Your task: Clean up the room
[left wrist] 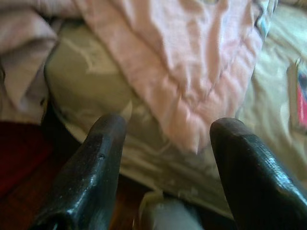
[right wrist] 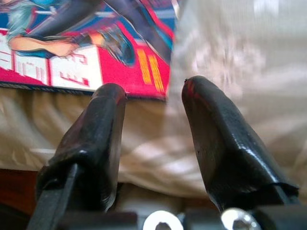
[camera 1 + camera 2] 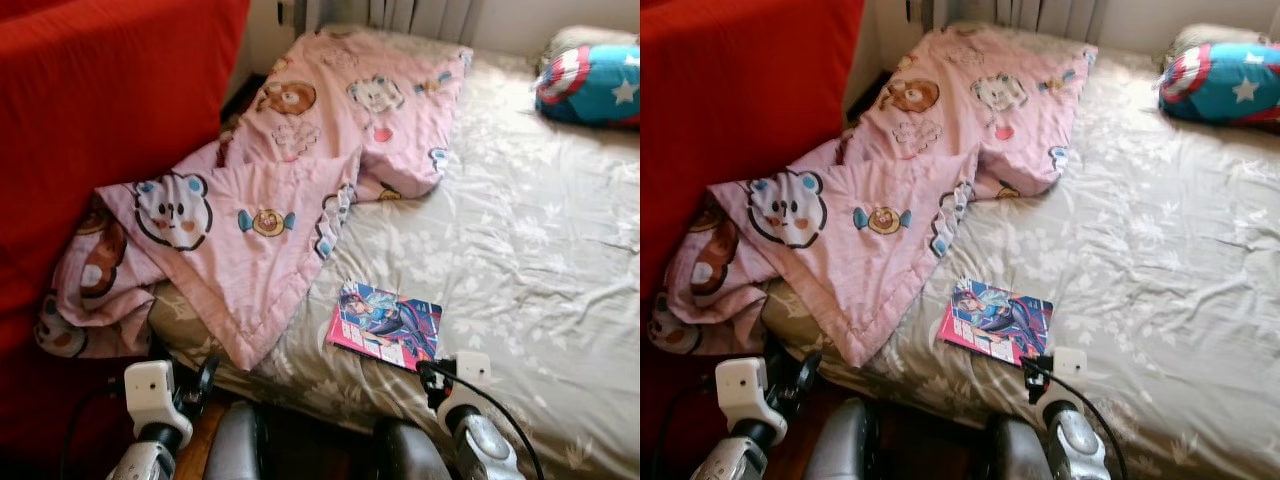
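bed (image 3: 520, 250) — one magazine (image 3: 387, 323), one pink blanket (image 3: 290, 170), two pillows (image 3: 590, 85)

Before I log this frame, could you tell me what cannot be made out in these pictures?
- Book: cover text too small in the eye views; in the right wrist view cut off by the top edge.
- Blue pillow: cut off by the right edge of the eye views.
- Bed under the blanket: hidden by it.
- Left gripper and right gripper: both open, blurred up close.

A floral-sheeted bed (image 3: 520, 260) stands beside a red cloth (image 3: 90, 110).
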Motion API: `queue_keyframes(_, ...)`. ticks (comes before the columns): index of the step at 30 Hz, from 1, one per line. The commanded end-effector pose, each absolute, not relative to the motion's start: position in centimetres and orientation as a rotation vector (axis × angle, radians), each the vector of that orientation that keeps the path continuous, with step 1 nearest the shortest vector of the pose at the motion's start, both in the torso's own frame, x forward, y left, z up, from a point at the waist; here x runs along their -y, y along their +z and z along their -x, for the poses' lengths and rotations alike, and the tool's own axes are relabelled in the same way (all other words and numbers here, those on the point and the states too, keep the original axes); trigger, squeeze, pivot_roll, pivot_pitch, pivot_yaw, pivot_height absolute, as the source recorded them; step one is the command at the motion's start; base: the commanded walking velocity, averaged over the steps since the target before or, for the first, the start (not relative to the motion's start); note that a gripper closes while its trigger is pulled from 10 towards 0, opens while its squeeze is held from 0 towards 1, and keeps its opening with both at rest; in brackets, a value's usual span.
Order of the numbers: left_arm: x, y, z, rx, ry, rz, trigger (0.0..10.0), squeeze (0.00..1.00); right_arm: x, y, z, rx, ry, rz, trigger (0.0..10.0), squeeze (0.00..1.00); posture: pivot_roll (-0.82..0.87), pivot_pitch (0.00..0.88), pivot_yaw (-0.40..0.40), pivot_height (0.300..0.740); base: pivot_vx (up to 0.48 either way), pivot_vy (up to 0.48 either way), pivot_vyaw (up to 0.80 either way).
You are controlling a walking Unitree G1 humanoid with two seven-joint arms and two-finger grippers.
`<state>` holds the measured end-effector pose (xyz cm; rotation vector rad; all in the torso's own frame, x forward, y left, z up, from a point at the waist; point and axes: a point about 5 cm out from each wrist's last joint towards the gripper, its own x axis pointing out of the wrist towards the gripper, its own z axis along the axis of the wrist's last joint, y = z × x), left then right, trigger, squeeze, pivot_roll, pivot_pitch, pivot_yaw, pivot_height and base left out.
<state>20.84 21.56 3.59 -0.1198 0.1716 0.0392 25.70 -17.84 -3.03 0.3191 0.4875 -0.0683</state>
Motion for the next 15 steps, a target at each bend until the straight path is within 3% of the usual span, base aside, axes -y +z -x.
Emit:
queue_keyframes(1,-21.4,3.6,-20.5,-0.184,0.039,0.130,10.0,0.00,18.0,-3.3,-25.5,-0.507,-0.100,-0.403,10.0,0.00,0.15,0.234,-0.050,0.592,0.000,0.000,0.00)
queue_keyframes(6,-21.8,4.4,-20.4,-0.174,0.036,0.112,10.0,0.00,18.4,-2.7,-26.3,-0.465,-0.124,-0.563,10.0,0.00,0.16,0.235,-0.043,0.592,0.000,0.000,0.00)
queue_keyframes(15,-21.9,5.3,-20.2,-0.161,0.028,0.099,10.0,0.00,19.3,-2.1,-26.9,-0.421,-0.143,-0.630,10.0,0.00,0.18,0.250,-0.029,0.592,0.000,0.000,0.00)
